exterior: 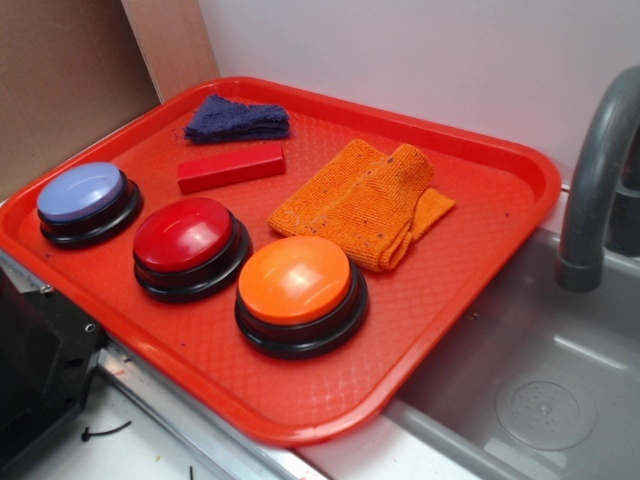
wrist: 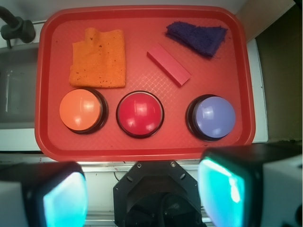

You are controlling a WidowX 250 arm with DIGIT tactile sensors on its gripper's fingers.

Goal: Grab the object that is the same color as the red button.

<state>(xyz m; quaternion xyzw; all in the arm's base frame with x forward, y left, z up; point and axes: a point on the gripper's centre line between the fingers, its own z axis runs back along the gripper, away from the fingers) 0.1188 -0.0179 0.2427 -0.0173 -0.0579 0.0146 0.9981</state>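
The red block lies flat on the big red tray, in the far half, with nothing on top of it. It is set at a slant, between the dark blue cloth behind it and the red button in front, and close to both but touching neither. Because it lies loose and alone, it can likely be picked up from above across its thin sides.

The red button is placed in the middle of a row of three, with the orange button on one side and the pale blue button on the other — it gives the color to be matched. An orange cloth is folded just beside the block.

In the wrist view the claw is seen wide open, holding nothing, held high above the near edge of the tray — well apart from the block. A sink and a grey tap are set beside the tray.
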